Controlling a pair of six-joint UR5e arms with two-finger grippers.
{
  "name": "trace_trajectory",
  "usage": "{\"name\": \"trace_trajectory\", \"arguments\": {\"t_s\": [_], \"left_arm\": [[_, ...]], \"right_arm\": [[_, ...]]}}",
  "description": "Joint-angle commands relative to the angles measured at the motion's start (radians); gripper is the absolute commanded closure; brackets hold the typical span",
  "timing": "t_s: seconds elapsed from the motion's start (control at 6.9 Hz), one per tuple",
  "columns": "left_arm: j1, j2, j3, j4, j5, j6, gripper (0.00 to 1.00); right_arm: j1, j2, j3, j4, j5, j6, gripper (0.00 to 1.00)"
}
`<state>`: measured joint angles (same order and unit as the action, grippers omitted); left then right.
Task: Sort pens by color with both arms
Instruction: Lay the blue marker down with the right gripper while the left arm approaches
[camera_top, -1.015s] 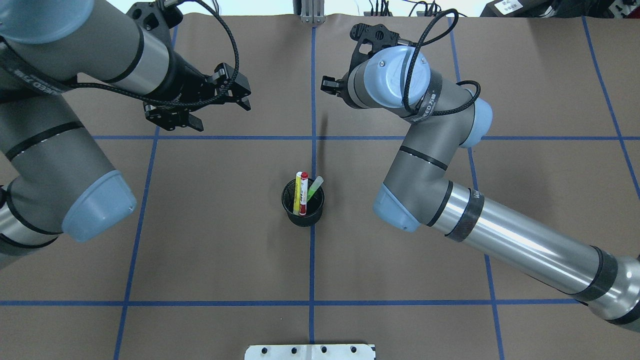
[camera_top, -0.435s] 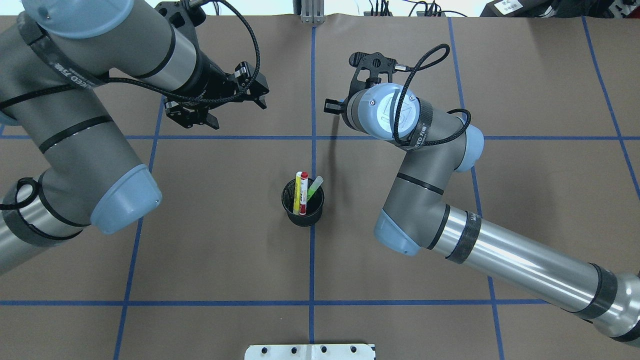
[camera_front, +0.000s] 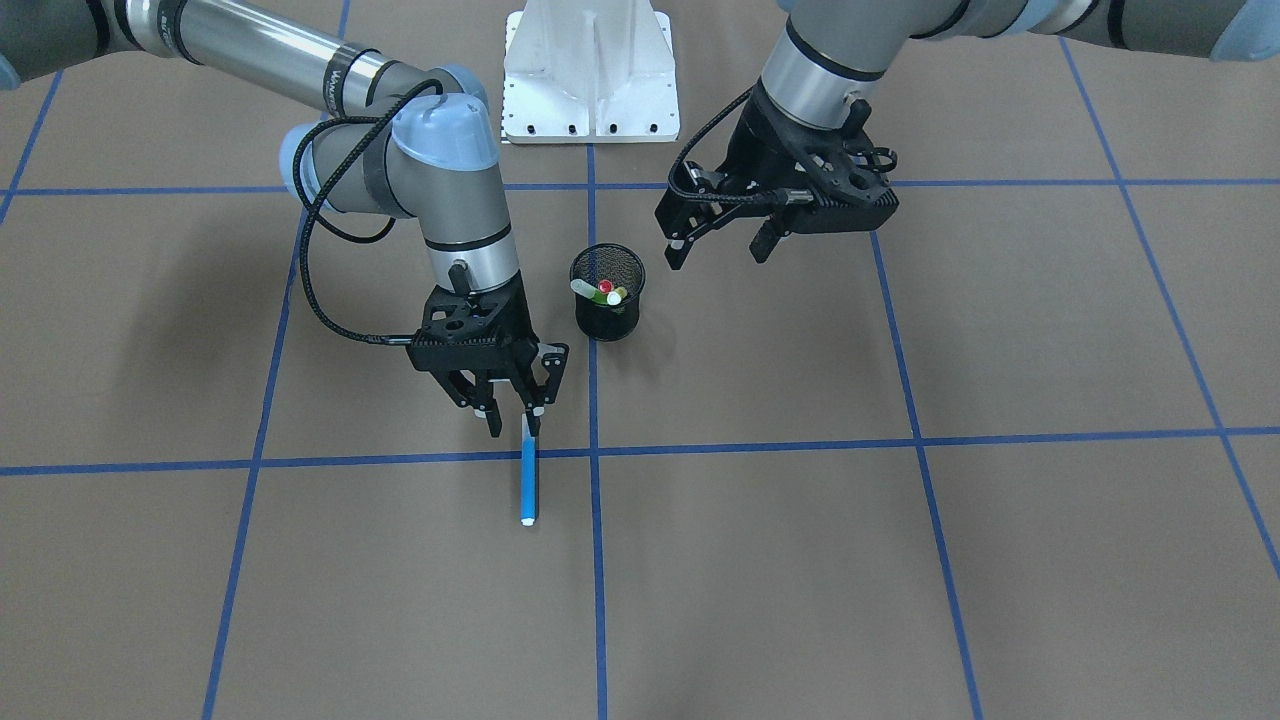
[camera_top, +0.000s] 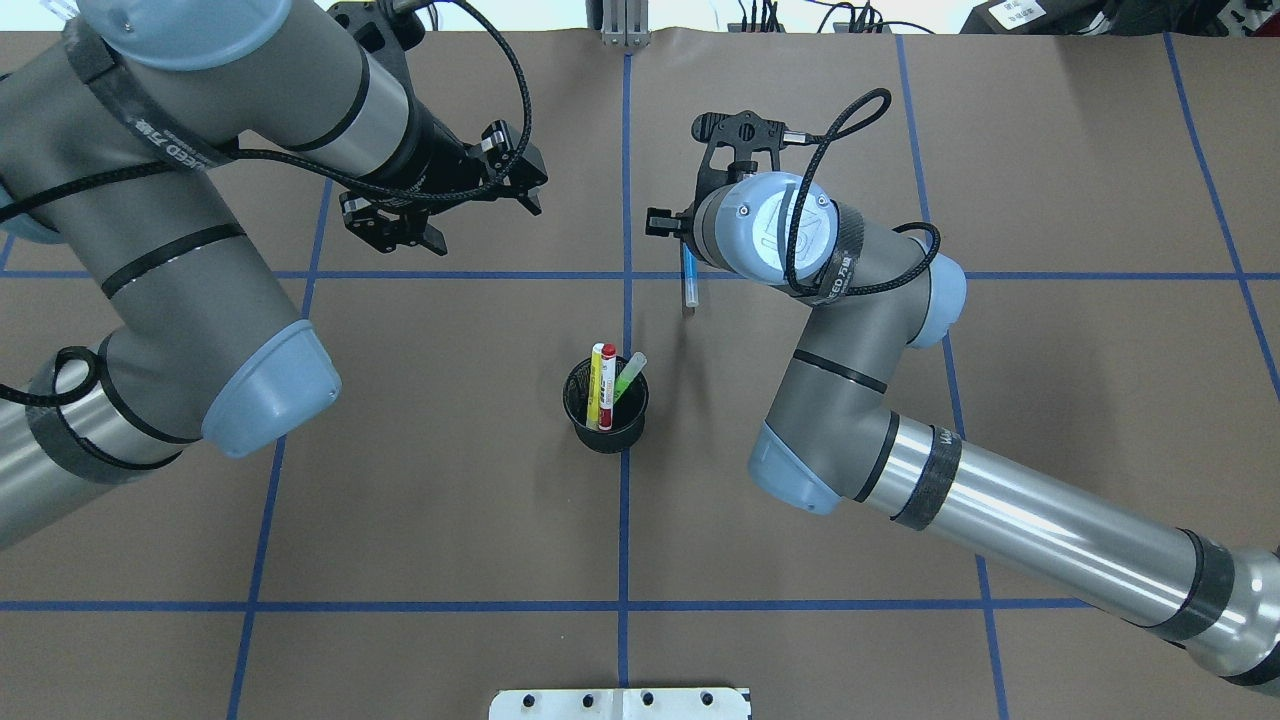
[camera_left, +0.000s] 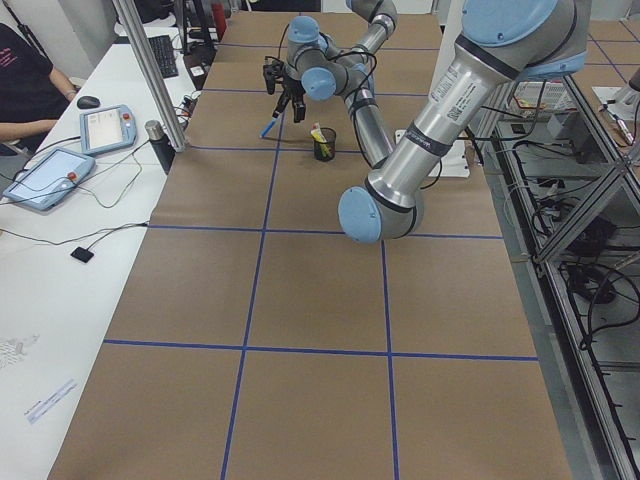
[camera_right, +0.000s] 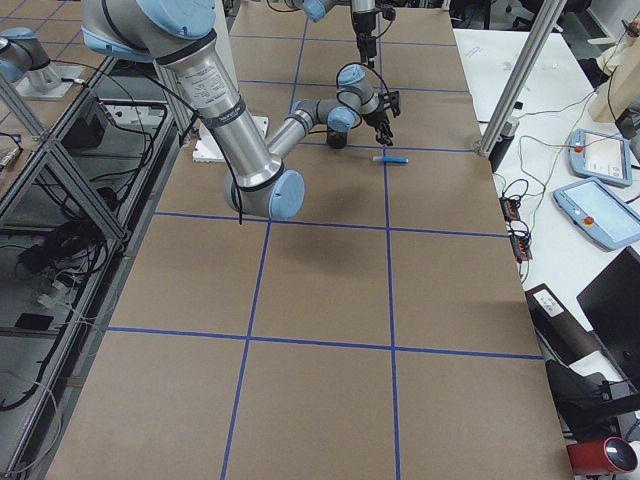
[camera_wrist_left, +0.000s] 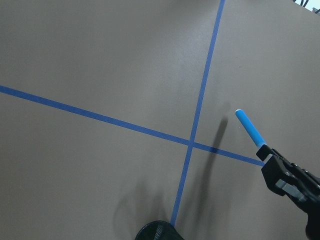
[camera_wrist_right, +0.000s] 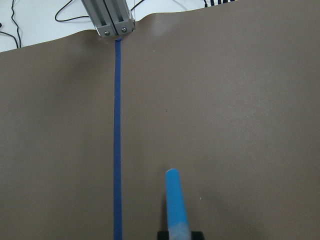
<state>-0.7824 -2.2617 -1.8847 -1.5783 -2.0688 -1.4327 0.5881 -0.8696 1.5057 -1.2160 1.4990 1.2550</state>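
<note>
The right gripper (camera_front: 512, 425) was opening its jaws to let go of the blue pen (camera_front: 528, 480). The pen had swung into overhead sight, low beyond the cup (camera_front: 607, 322), toward the tabletop's (camera_front: 900, 580) far edge. The left gripper (camera_front: 715, 257), jaws wide and empty, had edged toward the three pens (camera_top: 607, 390) in the cup.

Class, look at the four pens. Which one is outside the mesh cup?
The blue pen. It is just below the right gripper, while the yellow pen, red-capped white pen and green pen stand in the black mesh cup.
</note>
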Motion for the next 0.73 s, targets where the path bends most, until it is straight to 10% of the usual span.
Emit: {"name": "trace_trajectory", "arguments": {"t_s": [0.0, 0.58], "left_arm": [[0.002, -0.015, 0.030, -0.005, 0.000, 0.000, 0.01], [0.026, -0.090, 0.123, -0.006, 0.021, 0.005, 0.01]], "right_arm": [[0.005, -0.008, -0.001, -0.002, 0.044, -0.040, 0.20], [0.257, -0.084, 0.048, -0.094, 0.525, -0.389, 0.01]]}}
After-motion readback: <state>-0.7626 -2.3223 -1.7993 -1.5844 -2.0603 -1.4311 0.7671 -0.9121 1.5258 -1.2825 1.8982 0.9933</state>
